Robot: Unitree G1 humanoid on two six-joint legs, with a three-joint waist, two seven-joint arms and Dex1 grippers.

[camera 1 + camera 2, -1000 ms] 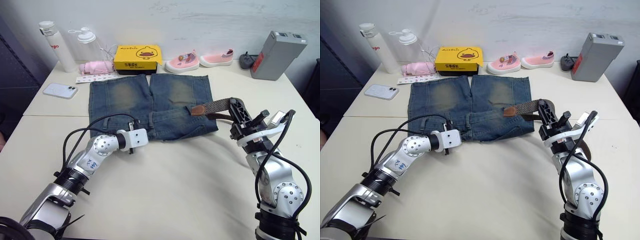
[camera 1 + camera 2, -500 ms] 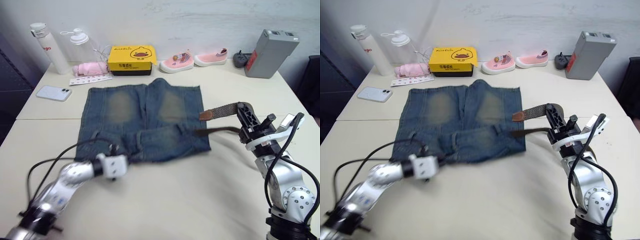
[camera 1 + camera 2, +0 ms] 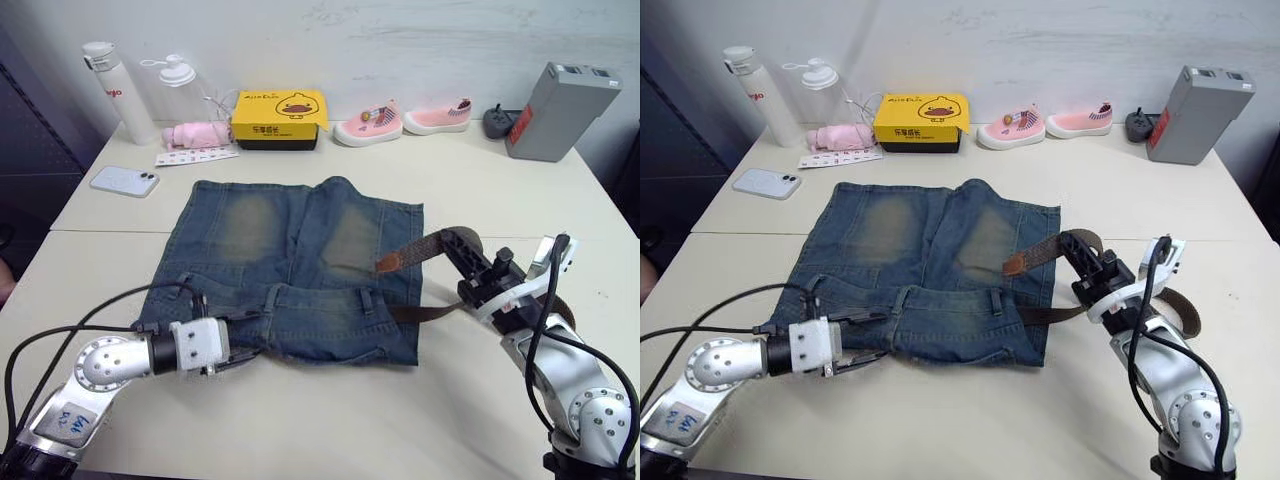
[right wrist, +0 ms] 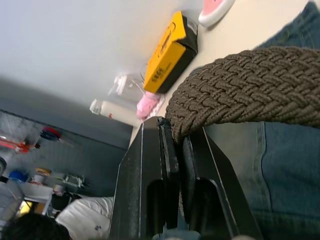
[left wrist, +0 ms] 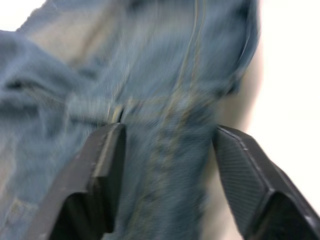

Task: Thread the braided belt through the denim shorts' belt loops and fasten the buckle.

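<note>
since a second ago the denim shorts [image 3: 295,270] have been dragged nearer, and the left gripper [image 3: 855,338] has been brought round to the waistband's near-left corner, its fingers spread with the hem between them. the braided belt [image 3: 430,246] is clamped in the closed right gripper [image 3: 470,268] at three o'clock of the shorts, its tan tip held in the air over the right leg. the belt is judged limp and light, best taken just behind the tip; the denim is soft and bunches. bottles [image 3: 112,90], a phone [image 3: 124,181], a yellow box [image 3: 279,118] and pink shoes [image 3: 400,120] at twelve o'clock obstruct nothing.
</note>
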